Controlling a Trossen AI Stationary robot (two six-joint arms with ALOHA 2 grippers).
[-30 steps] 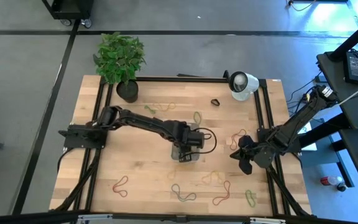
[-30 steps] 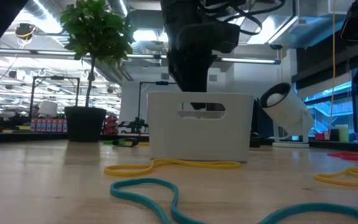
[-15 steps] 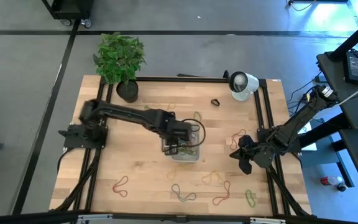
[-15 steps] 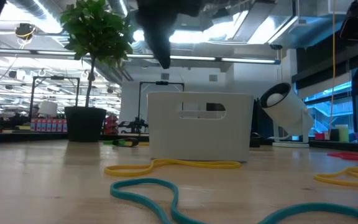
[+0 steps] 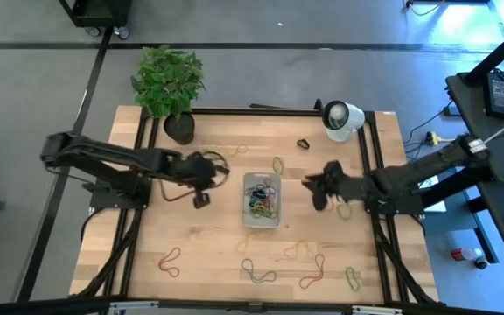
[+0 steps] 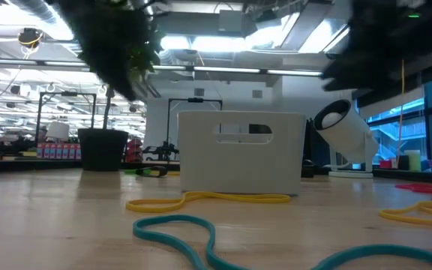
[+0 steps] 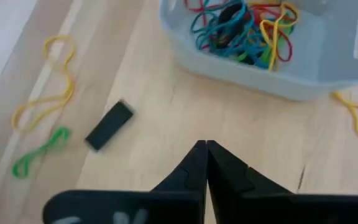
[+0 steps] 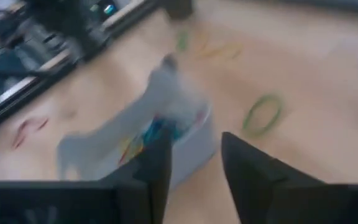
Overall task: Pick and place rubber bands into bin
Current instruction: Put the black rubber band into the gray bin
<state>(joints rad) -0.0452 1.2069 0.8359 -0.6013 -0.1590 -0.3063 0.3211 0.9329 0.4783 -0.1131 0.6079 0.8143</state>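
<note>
Bin [image 5: 262,199]: mid-table, holding a tangle of rubber bands [image 7: 241,28]; more loops lie scattered on the table [image 5: 199,254].
Left gripper [image 7: 205,149]: fingers pressed together, empty, just beside the bin.
Right gripper [image 8: 194,155]: fingers spread, empty, near the bin's other side.
Risk: thin floppy loops could slip a pinch, or a sweeping arm could nudge the bin.

Place: a robot lab or workshop.
Floor: plain grey, all around the wooden table [image 5: 199,236].
Ceiling: long strip lights [image 6: 223,71] and bare pipes, far behind the right gripper [image 5: 318,188].
Benches: racks of gear [image 6: 51,146] at the back of the room.
Desk: a black one with cables [image 5: 497,96], beyond the right arm.
</note>
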